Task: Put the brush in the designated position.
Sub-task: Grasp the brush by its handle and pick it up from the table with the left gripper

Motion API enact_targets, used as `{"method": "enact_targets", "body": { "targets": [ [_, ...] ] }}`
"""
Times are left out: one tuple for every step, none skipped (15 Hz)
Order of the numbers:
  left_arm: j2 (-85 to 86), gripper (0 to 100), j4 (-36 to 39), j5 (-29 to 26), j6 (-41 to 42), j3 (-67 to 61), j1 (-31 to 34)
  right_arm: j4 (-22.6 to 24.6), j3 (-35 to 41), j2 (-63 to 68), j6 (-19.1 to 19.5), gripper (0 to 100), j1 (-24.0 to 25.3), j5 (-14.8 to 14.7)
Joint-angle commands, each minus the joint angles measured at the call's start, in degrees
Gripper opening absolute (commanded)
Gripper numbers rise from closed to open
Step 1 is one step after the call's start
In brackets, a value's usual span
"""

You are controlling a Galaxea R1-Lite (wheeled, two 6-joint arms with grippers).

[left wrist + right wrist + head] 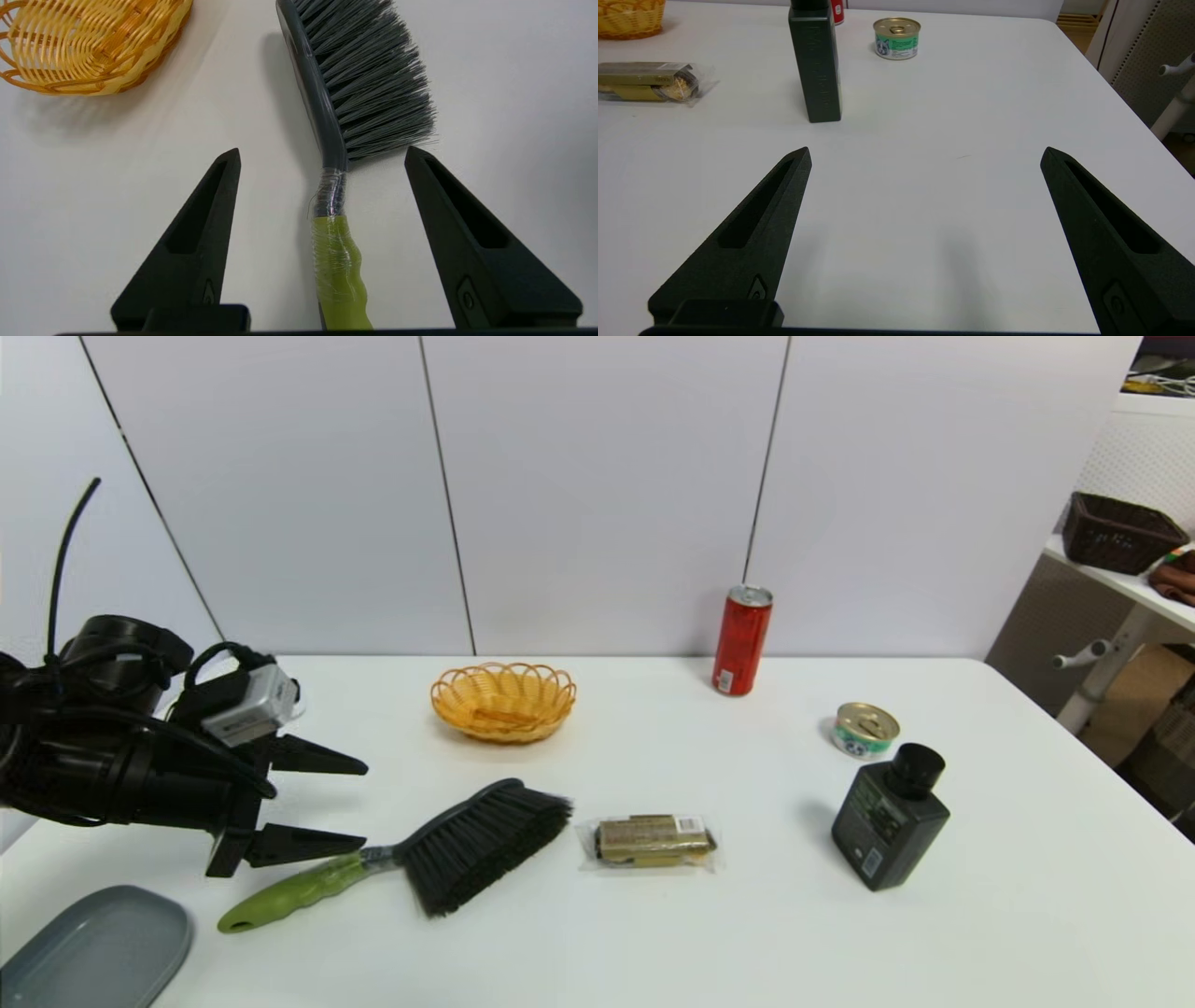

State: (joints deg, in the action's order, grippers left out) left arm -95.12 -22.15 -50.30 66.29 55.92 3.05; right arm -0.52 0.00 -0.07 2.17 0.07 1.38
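The brush (439,854) lies flat on the white table, its light green handle (289,893) pointing to the front left and its black bristles fanned toward the middle. My left gripper (359,805) hovers open just above the handle's upper end. In the left wrist view the green handle (338,270) and taped neck run between the two spread fingers (205,219), touching neither, with the bristles (369,74) beyond the tips. My right gripper (924,154) is open over bare table near the front right, out of the head view.
A grey tray (93,947) lies at the front left corner. A yellow wicker basket (503,699) stands behind the brush. A wrapped gold packet (651,841), dark bottle (889,819), small tin (865,729) and red can (742,639) occupy the middle and right.
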Motion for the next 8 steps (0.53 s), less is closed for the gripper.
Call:
{"method": "enact_targets", "body": {
  "targets": [
    [-5.4, 100, -0.3, 1.3, 7.7, -0.5, 0.0, 0.0, 0.1, 0.1, 0.0, 100, 0.0, 0.0],
    [-6.2, 100, -0.3, 1.6, 9.6, -0.5, 0.0, 0.0, 0.1, 0.1, 0.0, 100, 0.0, 0.0],
    [-6.8, 100, -0.3, 1.6, 11.1, -0.5, 0.0, 0.0, 0.1, 0.1, 0.0, 100, 0.0, 0.0],
    [-7.3, 100, -0.3, 1.5, 12.1, -0.5, -0.1, 0.0, 0.1, 0.1, 0.0, 100, 0.0, 0.0],
    [-7.4, 100, -0.3, 1.5, 12.7, -0.5, -0.4, 0.0, 0.1, 0.1, 0.0, 100, 0.0, 0.0],
    [-7.7, 100, -0.3, 1.5, 13.2, -0.5, -0.9, 0.0, 0.1, 0.1, 0.0, 100, 0.0, 0.0],
    [-8.0, 100, -0.3, 1.5, 13.4, -0.5, -1.3, 0.0, 0.1, 0.1, 0.0, 100, 0.0, 0.0],
    [-8.5, 100, -0.3, 1.6, 13.4, -0.5, -1.8, 0.0, 0.1, 0.1, 0.0, 100, 0.0, 0.0]
  ]
}}
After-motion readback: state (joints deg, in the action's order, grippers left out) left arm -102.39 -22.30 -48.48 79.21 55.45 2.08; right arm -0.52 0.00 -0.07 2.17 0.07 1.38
